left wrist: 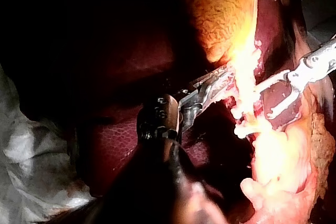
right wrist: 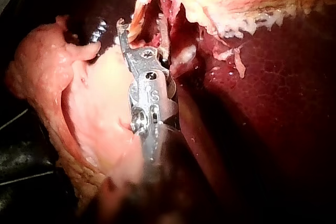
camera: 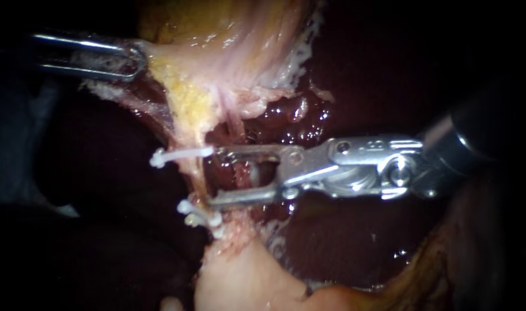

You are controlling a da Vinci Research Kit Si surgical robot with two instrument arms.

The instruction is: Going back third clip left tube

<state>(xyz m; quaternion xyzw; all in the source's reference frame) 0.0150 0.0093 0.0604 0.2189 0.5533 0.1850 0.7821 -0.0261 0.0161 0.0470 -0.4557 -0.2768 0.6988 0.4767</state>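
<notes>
r instrument [camera: 215,175] comes in from the right, jaws apart w/ a clear gap. the open mouth faces the tube [camera: 197,173], which runs across it. upper jaw tip sits right at the right end of the upper clip [camera: 179,156], lower jaw tip just above the two lower clips [camera: 200,214]. can't tell if either tip touches the tube, or if anything sits inside the jaws. all 3 white clips lie across the tube, ends poking out on the side away from the r instrument. l instrument [camera: 133,59] is at upper left, jaws clamped on the edge of the pale yellow tissue [camera: 188,86], which looks taut down to the tube. dark red liver [camera: 343,242] lies behind. l wrist view agrees: r jaws spread, right next to the bright tube.
</notes>
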